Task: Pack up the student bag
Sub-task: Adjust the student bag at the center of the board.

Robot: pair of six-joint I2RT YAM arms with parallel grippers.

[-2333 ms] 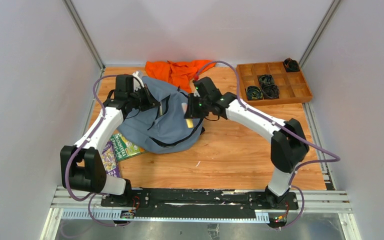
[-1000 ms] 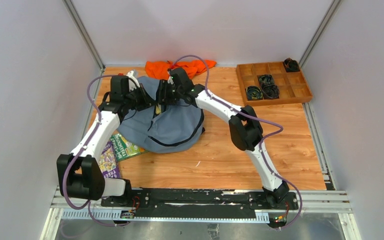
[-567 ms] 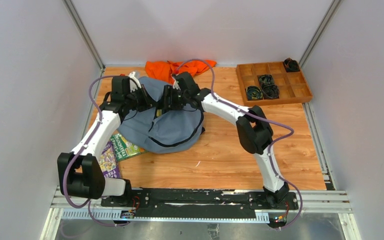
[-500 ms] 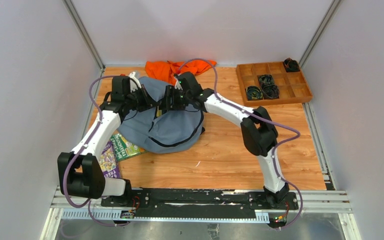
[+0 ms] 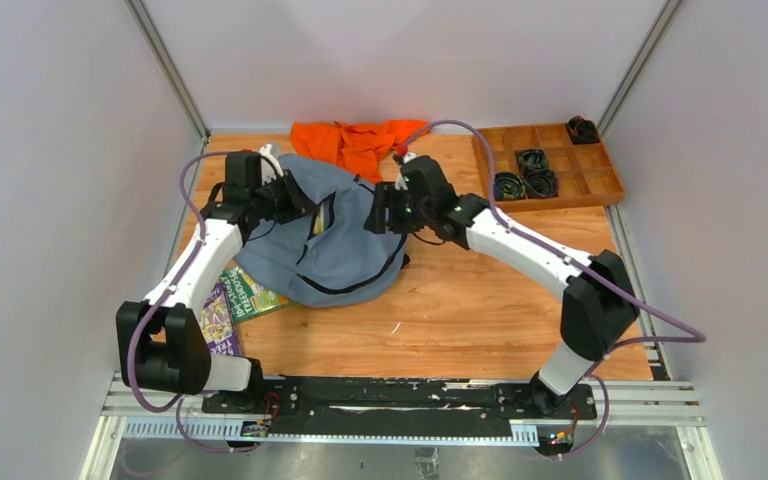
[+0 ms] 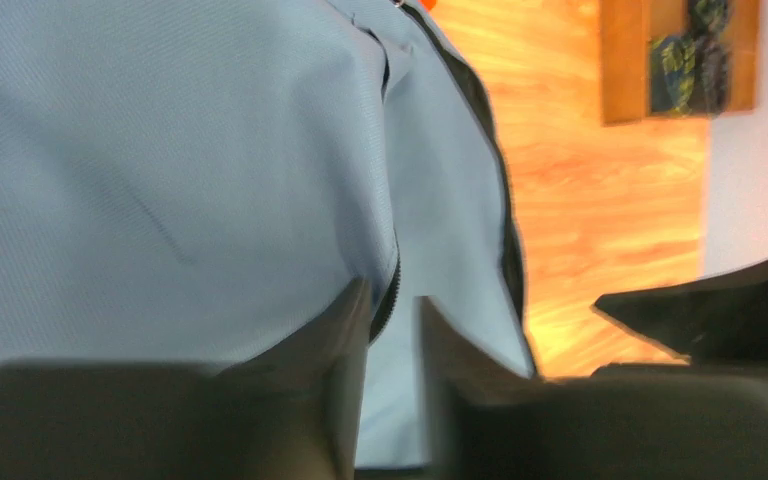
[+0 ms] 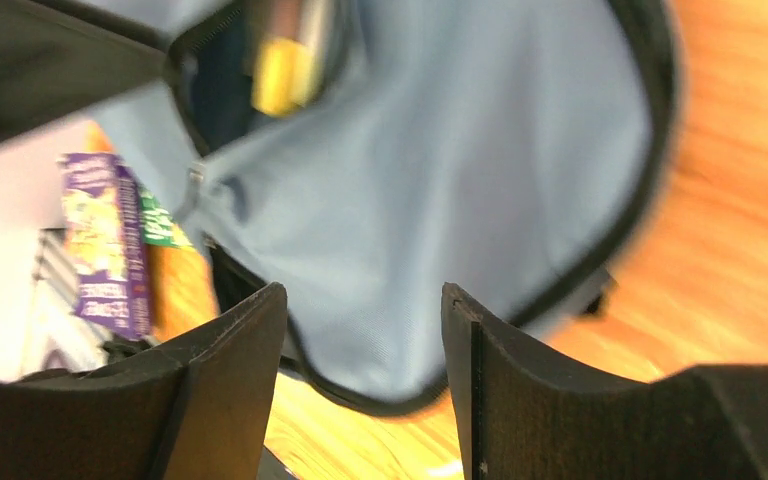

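A wooden table (image 5: 480,300) stands inside plain grey walls. The student bag (image 5: 335,250) lies slumped on its far left part, with an orange cloth (image 5: 355,140) just behind it, a wooden tray (image 5: 558,202) of dark coils well apart to the right, and two books (image 5: 245,298) at its near left edge, one tucked partly under the fabric.

The left claw (image 5: 303,207) sits at the bag's upper left, its fingers just opening, with the zipper edge loose in the narrow gap. The right claw (image 7: 363,295) hangs over the bag's right side, spread wide and empty. Its wrist view shows the mouth of the bag open, with something yellow (image 7: 285,70) inside.

The step looks like letting go of the bag's mouth now that the yellow thing is inside. To do it well, the left claw should let go of the zipper edge without dragging the soft bag sideways, and the right should go round the bag towards the books, not across the raised flap
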